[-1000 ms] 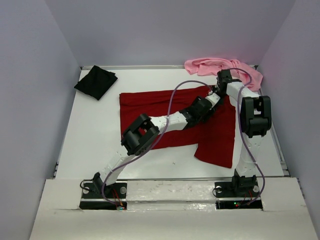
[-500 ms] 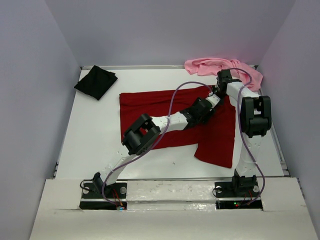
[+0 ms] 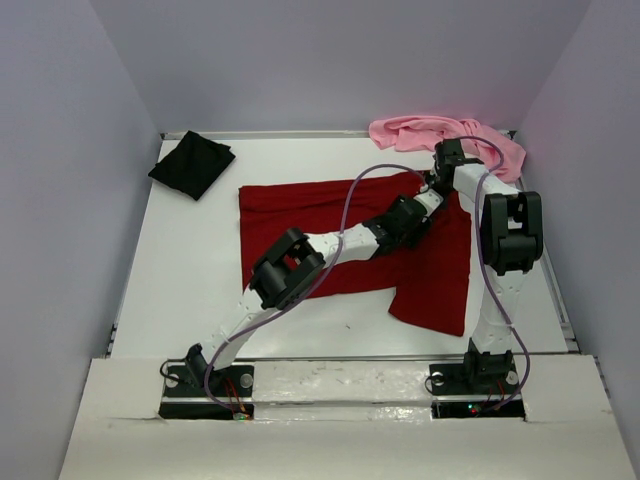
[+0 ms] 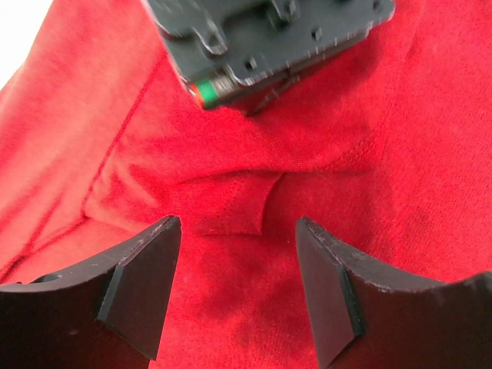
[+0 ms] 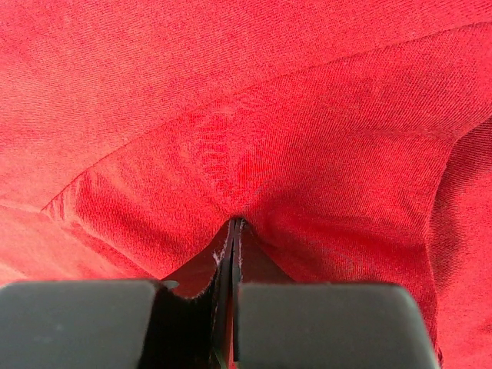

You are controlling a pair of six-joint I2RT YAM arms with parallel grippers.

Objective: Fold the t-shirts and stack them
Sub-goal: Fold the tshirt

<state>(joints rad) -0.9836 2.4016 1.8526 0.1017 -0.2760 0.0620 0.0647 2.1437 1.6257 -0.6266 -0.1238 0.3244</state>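
A dark red t-shirt (image 3: pixel 300 212) lies spread over the middle of a white table (image 3: pixel 190 290). It is mostly flat, with one long straight edge on its far side, and a flap of cloth hangs toward the near right. Both grippers meet over its far right part.

The left gripper (image 4: pixel 237 234) hovers low over the red cloth with its jaws standing wide apart and nothing between them. Directly under it, a small folded corner of fabric and a curved seam show in the left wrist view. Just beyond it sits the dark housing of the other arm, which has a small green and red light.

The right gripper (image 5: pixel 234 231) is fully closed. Its fingertips pinch a small ridge of the dark red t-shirt, and the cloth puckers and fans out from that pinch.

A black t-shirt (image 3: pixel 191 164) lies as a compact folded bundle well to the left of both grippers, near the table's far left corner and apart from the red one. A light pink t-shirt (image 3: pixel 420 130) sits crumpled in a loose heap just beyond the right gripper, at the far right corner.
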